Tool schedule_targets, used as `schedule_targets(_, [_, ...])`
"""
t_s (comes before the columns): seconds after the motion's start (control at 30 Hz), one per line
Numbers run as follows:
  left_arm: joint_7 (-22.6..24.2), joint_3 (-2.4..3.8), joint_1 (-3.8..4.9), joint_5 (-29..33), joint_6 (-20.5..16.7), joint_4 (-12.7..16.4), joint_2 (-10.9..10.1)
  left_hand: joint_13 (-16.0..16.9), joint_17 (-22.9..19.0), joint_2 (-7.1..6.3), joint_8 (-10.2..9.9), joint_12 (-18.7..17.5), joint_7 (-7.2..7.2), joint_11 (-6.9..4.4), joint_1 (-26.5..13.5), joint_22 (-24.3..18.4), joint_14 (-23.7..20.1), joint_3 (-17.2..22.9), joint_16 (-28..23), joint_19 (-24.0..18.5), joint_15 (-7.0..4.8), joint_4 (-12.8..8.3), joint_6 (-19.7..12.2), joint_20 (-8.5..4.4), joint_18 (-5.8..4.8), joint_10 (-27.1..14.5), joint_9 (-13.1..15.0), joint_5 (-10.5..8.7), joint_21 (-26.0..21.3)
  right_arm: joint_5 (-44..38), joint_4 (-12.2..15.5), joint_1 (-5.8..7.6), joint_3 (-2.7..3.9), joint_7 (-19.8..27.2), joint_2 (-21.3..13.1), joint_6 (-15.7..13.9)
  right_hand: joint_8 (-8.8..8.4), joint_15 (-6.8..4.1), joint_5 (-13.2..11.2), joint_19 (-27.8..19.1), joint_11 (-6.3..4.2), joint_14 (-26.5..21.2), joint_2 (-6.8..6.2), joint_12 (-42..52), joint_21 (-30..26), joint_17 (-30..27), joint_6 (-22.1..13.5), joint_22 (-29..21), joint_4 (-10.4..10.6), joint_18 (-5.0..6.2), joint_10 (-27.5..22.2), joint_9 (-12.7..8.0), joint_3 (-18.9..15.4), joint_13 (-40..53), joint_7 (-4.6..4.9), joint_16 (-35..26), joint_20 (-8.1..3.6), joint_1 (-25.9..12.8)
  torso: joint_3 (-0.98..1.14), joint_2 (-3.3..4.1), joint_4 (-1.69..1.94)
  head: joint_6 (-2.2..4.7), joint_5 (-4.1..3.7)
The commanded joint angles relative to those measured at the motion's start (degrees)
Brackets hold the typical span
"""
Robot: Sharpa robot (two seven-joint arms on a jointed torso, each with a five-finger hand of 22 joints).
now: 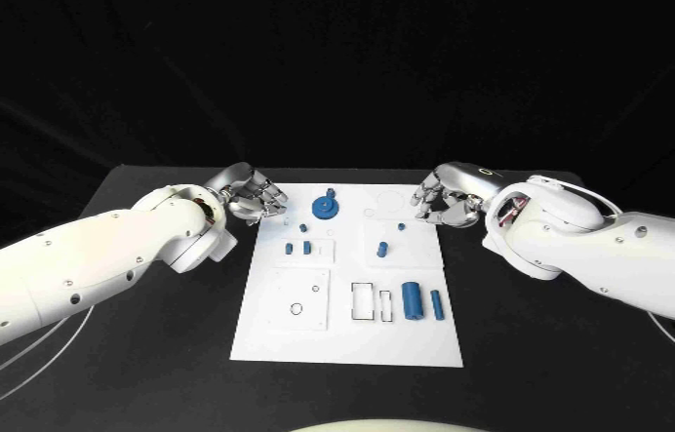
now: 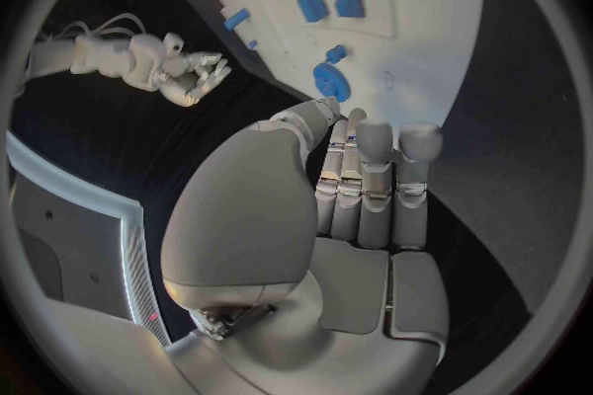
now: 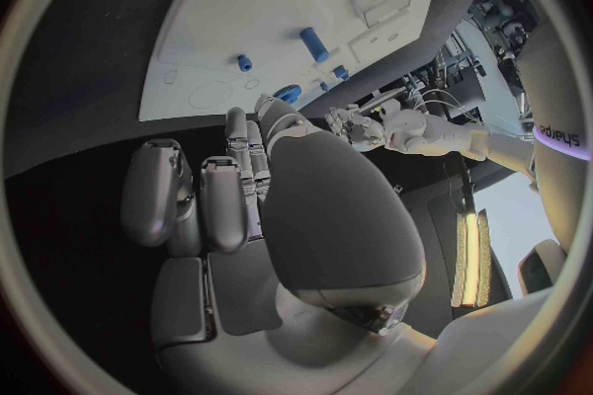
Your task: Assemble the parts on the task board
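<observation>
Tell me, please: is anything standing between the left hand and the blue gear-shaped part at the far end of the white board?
Nothing visible does. The left hand hovers at the task board's far left corner, empty, and only bare white plate lies between it and the gear-shaped part.

1. task board [image 1: 282,339] sits mid tabletop [image 1: 155,373], long way running away from the robot
2. left hand [image 1: 254,196] hangs just off the board's far left corner, right hand [image 1: 448,198] just off the far right corner
3. gear-shaped part [image 1: 325,207] is on the board at the far end, close to the left hand
4. two small parts [image 1: 298,249] lie side by side nearer in, another small part [image 1: 382,249] to their right
5. big cylinder [image 1: 413,299] and a thin pin [image 1: 436,303] lie side by side near the right edge, closer to the robot
</observation>
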Motion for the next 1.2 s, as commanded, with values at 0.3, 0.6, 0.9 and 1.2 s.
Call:
schedule_targets(0.3, [19.3, -0.02, 0.03, 42.0, -2.3, 5.1, -3.6, 0.8, -2.1, 0.73, 0.0, 1.8, 0.08, -0.13, -1.0, -4.0, -1.0, -2.5, -1.7, -2.3, 0.06, -0.1, 0.4, 0.17, 1.33, -0.3, -0.3, -0.26, -5.1, -14.9, -2.5, -1.9, -0.09, -6.9, 4.0, 5.3, -0.98, 0.7, -0.2, 0.8, 0.92, 2.9, -1.62, -2.1, 1.5, 1.3, -0.6, 4.7, 0.3, -0.84, -0.8, -0.4, 0.6, -1.6, 0.75, 1.4, 0.5, -0.4, -0.1, 0.07, 0.23, 0.0, -0.89])
schedule_targets(0.6, [21.3, -0.03, 0.04, 45.7, -2.1, 7.5, -5.3, 0.9, -2.4, 1.05, -0.1, 2.2, 0.18, -0.11, -0.6, -4.5, -1.1, -2.9, -1.9, -2.2, 0.04, -0.4, 0.3, 0.15, 1.38, -0.6, -0.4, -0.24, -5.7, -15.9, -3.8, -2.47, -0.11, -7.1, 6.2, 5.8, -0.91, 0.83, 0.5, 1.3, 1.09, 2.9, -1.56, -2.9, 2.6, 1.6, -0.2, 5.4, 0.1, -1.02, -0.7, -0.4, 1.5, -2.5, 0.87, 1.8, 0.72, -0.1, -0.1, 0.1, 0.07, -0.17, -0.87])
schedule_targets(0.9, [21.8, -0.03, 0.05, 46.8, -2.0, 8.3, -5.7, 1.1, -2.6, 1.7, -0.1, 2.7, 0.42, -0.01, 0.3, -4.9, -1.1, -3.1, -2.0, -2.0, 0.06, -1.0, 0.3, 0.11, 1.39, -0.9, -0.5, -0.16, -6.2, -15.9, -5.3, -2.95, -0.12, -6.8, 7.9, 6.4, -0.76, 0.69, 0.9, 2.3, 0.87, 3.0, -1.17, -3.4, 5.1, 2.5, 0.6, 6.9, -0.4, -1.48, 0.5, -0.4, 3.4, -3.3, 0.67, 2.7, 0.71, 0.5, -0.07, 0.05, 0.09, -0.34, -0.79])
schedule_targets(1.2, [21.7, -0.03, 0.05, 47.0, -1.6, 8.7, -5.9, 1.2, -2.7, 1.73, -0.1, 2.8, 0.6, 0.13, 0.4, -5.0, -1.1, -3.3, -2.0, -1.9, 0.15, -1.2, 0.1, 0.13, 1.38, -1.2, -0.5, -0.19, -6.4, -15.6, -6.8, -3.34, -0.13, -6.3, 9.0, 7.0, -0.75, 0.55, 0.7, 2.5, 0.68, 3.0, -1.02, -3.9, 5.8, 2.8, 1.3, 7.5, -0.7, -1.6, 1.5, -0.4, 5.6, -4.0, 0.47, 3.0, 0.6, 0.5, -0.02, 0.06, 0.03, -0.68, -0.69])
